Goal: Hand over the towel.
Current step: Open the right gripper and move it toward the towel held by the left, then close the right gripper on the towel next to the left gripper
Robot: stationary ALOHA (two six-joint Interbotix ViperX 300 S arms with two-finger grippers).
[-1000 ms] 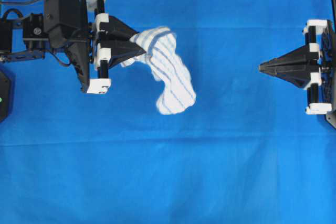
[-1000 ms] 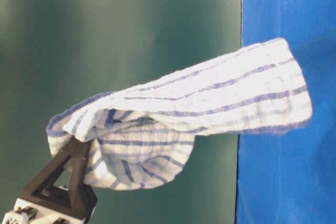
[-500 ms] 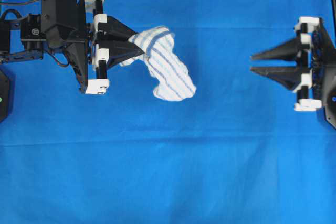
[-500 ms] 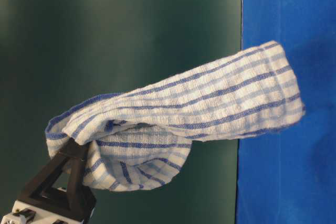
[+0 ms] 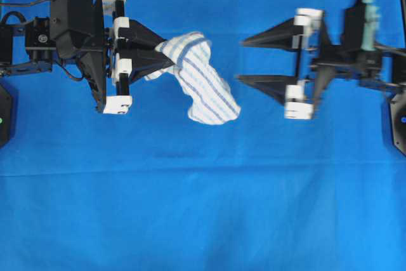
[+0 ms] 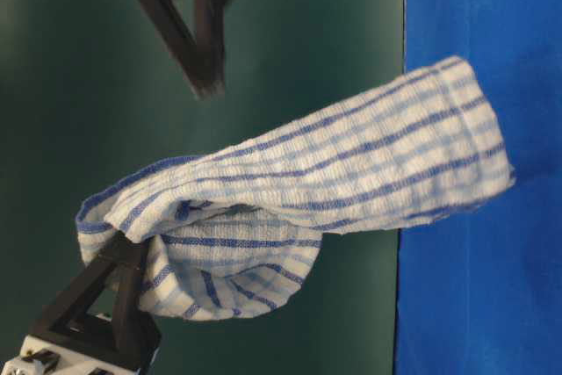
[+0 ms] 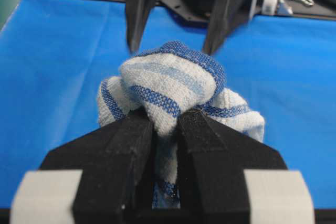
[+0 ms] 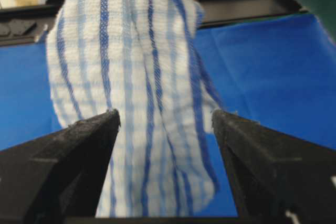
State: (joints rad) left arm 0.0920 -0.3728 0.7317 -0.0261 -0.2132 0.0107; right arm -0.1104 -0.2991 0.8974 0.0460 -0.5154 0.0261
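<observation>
Your left hand (image 5: 170, 63) is clamped tight on one bunched end of the towel (image 5: 202, 84); in the left wrist view the two black fingers (image 7: 118, 156) pinch the cloth with no gap showing. From that grip the towel hangs free above the blue sheet (image 5: 203, 207) that covers the worktop, its loose striped end trailing toward the right side of the overhead view. Your right hand (image 5: 242, 60) faces it with its jaws spread wide and nothing between them gripped. In the right wrist view the towel's free end (image 8: 131, 93) hangs just in front of the gap between the two fingers (image 8: 68, 166); whether it touches either one you cannot tell.
</observation>
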